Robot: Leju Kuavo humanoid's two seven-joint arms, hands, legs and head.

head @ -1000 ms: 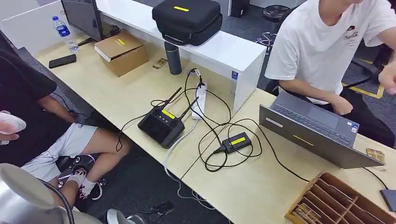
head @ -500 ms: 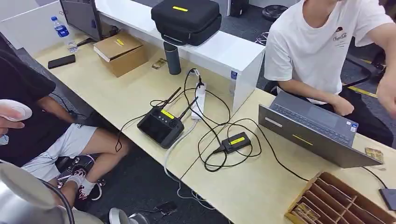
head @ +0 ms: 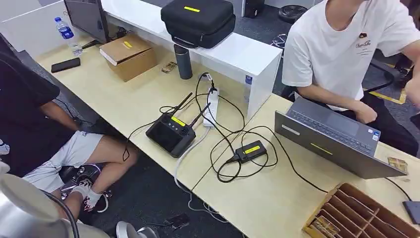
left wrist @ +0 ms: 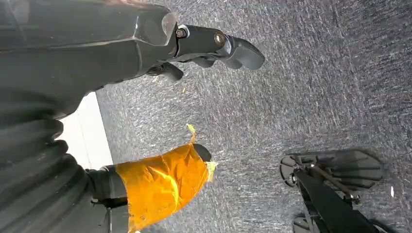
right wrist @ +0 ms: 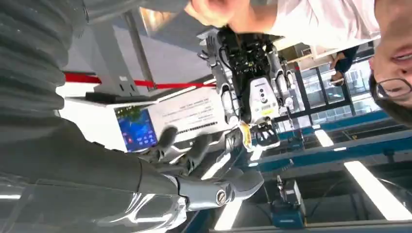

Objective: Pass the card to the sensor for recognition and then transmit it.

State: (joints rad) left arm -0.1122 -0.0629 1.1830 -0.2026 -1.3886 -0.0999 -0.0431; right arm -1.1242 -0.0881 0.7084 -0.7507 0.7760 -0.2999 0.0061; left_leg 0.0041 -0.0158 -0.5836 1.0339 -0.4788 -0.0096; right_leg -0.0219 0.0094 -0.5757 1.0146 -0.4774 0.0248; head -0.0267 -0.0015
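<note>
A small patterned card (head: 397, 163) lies on the desk to the right of the grey laptop (head: 337, 139). More cards (head: 324, 225) sit in a wooden divided box (head: 366, 206) at the desk's near right corner. A small black box with a yellow label (head: 250, 150) lies wired among the cables at mid-desk. My left hand (left wrist: 145, 48) hangs over grey carpet, its fingers spread and its thumb (left wrist: 160, 182) wrapped in orange tape, holding nothing. My right hand (right wrist: 160, 179) is raised, fingers apart and empty, with a person's hand (right wrist: 214, 9) beyond it.
A black controller with antennas (head: 170, 133), a white power strip (head: 212, 106) and looped cables cover mid-desk. One person in a white shirt (head: 346, 44) sits behind the laptop; another in black (head: 29, 114) sits at the left. A chair base (left wrist: 335, 189) stands on the carpet.
The person at the left has drawn the white round thing out of the picture. The hand of the person in white has shifted at the right edge.
</note>
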